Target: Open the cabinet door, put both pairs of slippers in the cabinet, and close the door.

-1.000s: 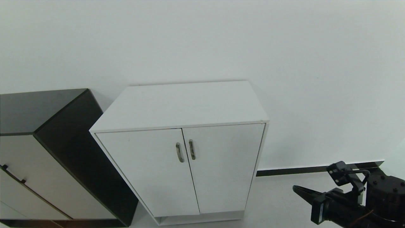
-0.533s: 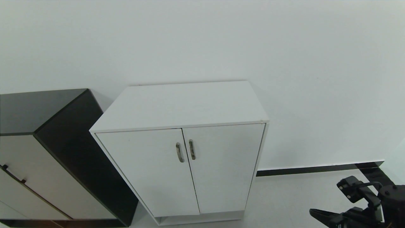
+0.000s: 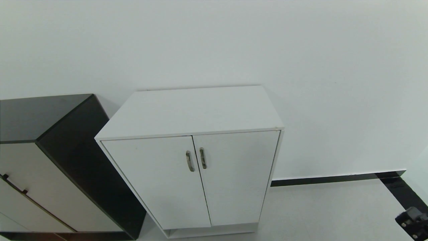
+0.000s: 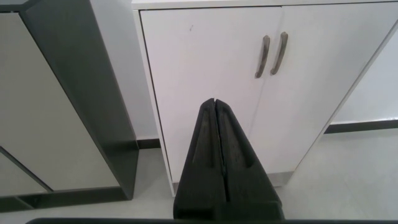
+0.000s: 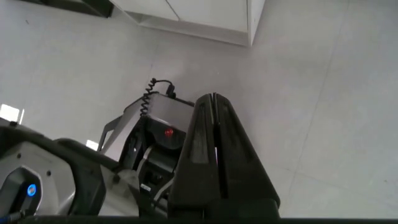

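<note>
The white cabinet (image 3: 194, 110) is seen standing on the pale floor (image 3: 317, 211) against the wall, just beside a dark cabinet (image 3: 83, 160) on the robot's left. Its two doors (image 3: 157, 180) are shut flush, and the interior is hidden by them. Whether the slippers are already stored inside cannot be told. It is therefore judged that either everything is finished or nothing has been begun. If it has not been begun, a door is to be opened, both pairs are to be put in, and the door is to be shut again.

The cabinet is plain and smooth, with a flat bare top and a recessed base. Two slim metal handles (image 3: 190, 161) are mounted upright side by side at the meeting edge of the doors.

The left gripper (image 4: 214, 109) is held in front of the cabinet, apart from it, its fingers pressed together on nothing. The right gripper (image 5: 213, 99) is pointed down at the floor, likewise closed and empty.
</note>
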